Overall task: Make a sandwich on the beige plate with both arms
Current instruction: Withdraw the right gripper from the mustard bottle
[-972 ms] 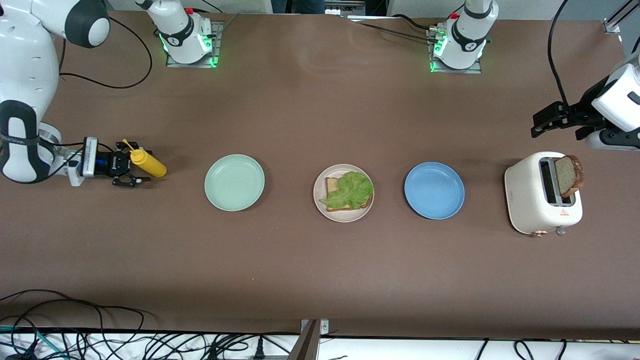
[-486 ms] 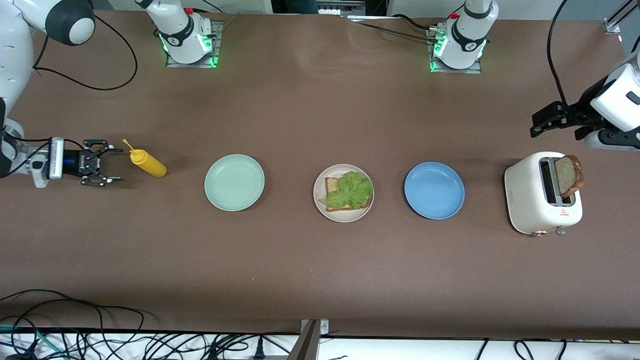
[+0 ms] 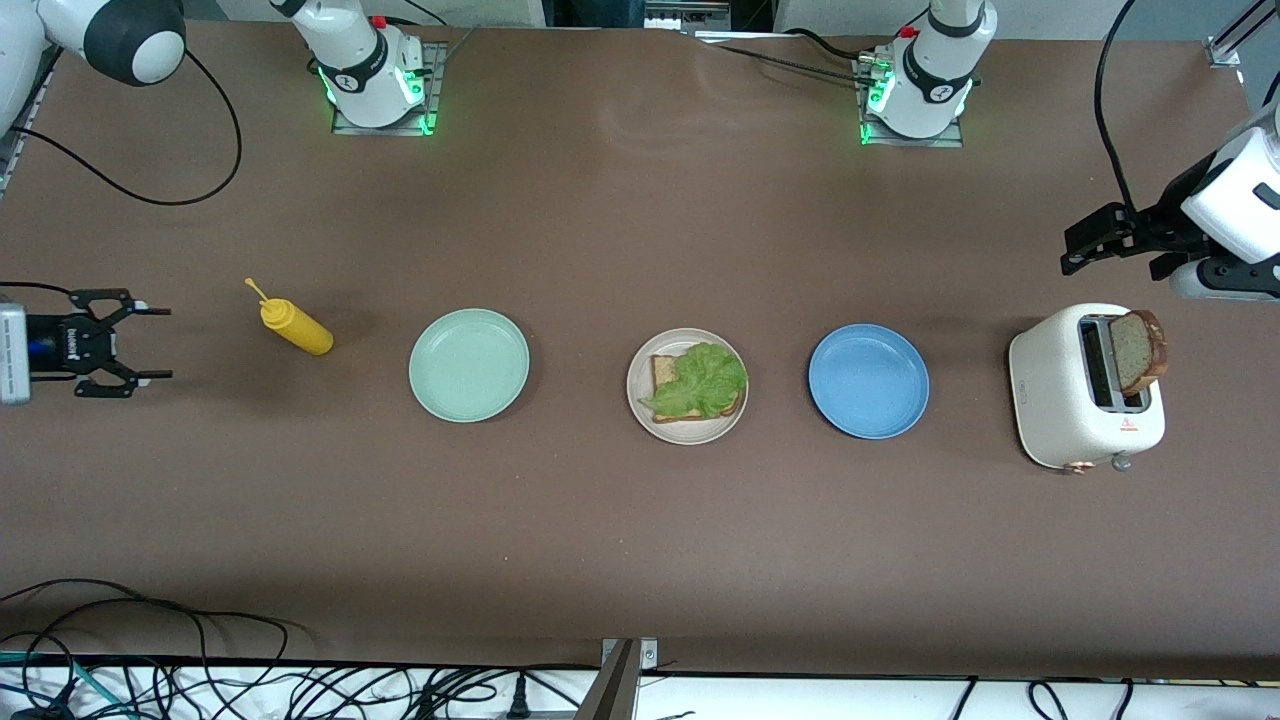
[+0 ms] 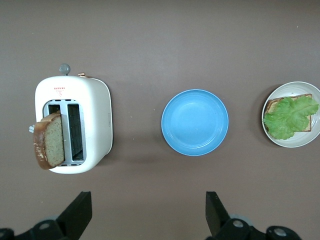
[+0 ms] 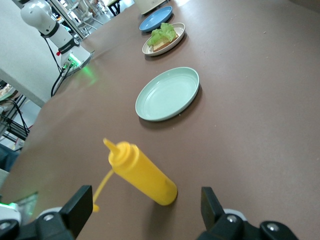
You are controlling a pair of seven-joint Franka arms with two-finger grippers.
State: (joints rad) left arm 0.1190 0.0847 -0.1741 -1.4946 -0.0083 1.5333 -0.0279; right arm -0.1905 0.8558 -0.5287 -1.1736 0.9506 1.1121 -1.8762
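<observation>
You have three round shallow plates: one mint-green plate (image 3: 469,365), one cream-beige plate (image 3: 687,428) and one blue plate (image 3: 868,381). You have two square brown-crusted bread slices: one (image 3: 664,378) on the beige plate, one (image 3: 1140,351) standing in the single white two-slot toaster (image 3: 1060,410). Count one ruffled green lettuce leaf (image 3: 700,382), one yellow plastic squeeze bottle (image 3: 292,325), and two black two-finger grippers, left (image 3: 1082,243) and right (image 3: 150,342).

The table (image 3: 620,520) is viewed from high across; the beige plate (image 4: 297,142) (image 5: 165,47) (image 3: 687,432) is shared by all 3 views — each wrist camera angled differently.
</observation>
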